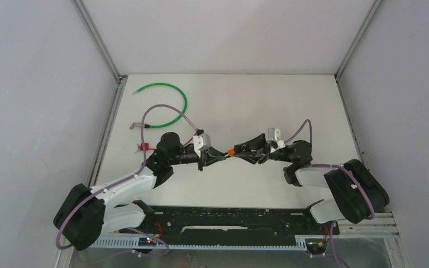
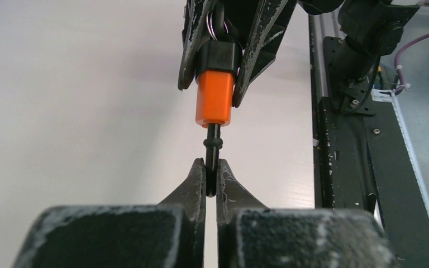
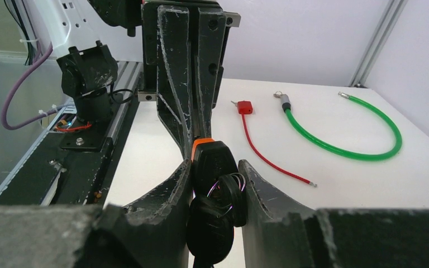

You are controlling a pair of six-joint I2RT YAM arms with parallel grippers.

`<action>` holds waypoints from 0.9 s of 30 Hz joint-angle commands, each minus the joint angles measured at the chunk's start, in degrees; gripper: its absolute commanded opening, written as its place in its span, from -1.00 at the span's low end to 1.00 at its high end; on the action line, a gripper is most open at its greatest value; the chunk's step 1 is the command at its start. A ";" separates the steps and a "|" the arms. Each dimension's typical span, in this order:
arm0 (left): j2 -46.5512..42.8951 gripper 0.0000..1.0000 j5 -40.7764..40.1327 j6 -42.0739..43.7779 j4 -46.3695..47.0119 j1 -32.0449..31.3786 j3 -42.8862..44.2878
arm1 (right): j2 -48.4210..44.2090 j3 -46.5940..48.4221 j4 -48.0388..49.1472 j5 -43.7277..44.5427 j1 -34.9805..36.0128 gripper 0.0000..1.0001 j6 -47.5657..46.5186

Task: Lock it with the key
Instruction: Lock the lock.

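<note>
The left jaws are pressed together on the thin black pin (image 2: 213, 146), mid-air above the counter (image 2: 61, 111). Beyond, the right jaws clamp the orange lock barrel (image 2: 214, 97). Turning the key (image 3: 215, 164) off-axis could bend or pull out that pin.

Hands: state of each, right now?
Left hand: closed on the black pin sticking out of the orange lock.
Right hand: closed on the orange lock itself.
</note>
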 commanded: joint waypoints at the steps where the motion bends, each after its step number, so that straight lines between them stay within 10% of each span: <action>1: -5.02 -1.00 -6.22 3.42 4.72 0.31 0.02 | 2.04 0.55 1.36 -0.95 -0.19 -1.00 -0.89; 27: -7.08 -1.00 -10.12 6.01 2.83 0.33 -0.88 | -1.76 8.09 -37.14 4.21 1.13 -1.00 -18.52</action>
